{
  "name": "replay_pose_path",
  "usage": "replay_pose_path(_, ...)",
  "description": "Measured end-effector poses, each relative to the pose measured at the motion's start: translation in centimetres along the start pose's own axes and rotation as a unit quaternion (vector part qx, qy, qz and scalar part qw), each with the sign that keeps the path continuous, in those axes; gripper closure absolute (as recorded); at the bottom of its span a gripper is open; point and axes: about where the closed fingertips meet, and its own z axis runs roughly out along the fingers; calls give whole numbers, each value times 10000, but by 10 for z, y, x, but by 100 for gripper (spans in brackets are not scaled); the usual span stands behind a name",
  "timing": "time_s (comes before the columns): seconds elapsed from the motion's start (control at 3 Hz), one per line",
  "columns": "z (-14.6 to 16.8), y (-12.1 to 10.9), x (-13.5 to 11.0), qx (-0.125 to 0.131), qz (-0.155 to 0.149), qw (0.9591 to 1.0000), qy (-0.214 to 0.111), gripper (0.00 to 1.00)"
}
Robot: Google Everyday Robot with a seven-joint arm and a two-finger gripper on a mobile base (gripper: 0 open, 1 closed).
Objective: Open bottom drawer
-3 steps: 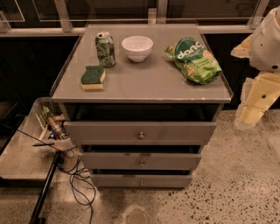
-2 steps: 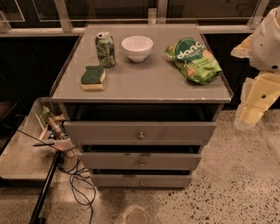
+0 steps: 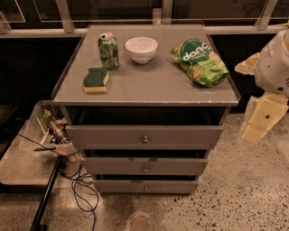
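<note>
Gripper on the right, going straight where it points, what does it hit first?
Probably the speckled floor beside the cabinet: the gripper points down, right of the bottom drawer. Depth is unclear.

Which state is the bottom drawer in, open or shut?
Shut, it seems: the bottom drawer shows only its front, no tray. The end effector hangs right of the cabinet, clear of it.

Speckled terrazzo floor point(image 3: 235, 198) spreads from four to six o'clock. A grey cabinet point(image 3: 149, 85) stands at centre, with dark windows point(image 3: 113, 11) in pale frames at twelve o'clock. A low tray point(image 3: 20, 167) and black cables point(image 3: 81, 191) lie at eight o'clock. The gripper point(image 3: 261, 118) hangs at three o'clock.
</note>
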Motion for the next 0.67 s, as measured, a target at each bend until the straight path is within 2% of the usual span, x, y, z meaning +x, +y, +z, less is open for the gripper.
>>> replay_pose_path(0.33, 44, 19, 9, -79, 47, 9975, -697, 0)
replay_pose_path(0.67, 88, 34, 10, 1, 57, 9906, -1366, 0)
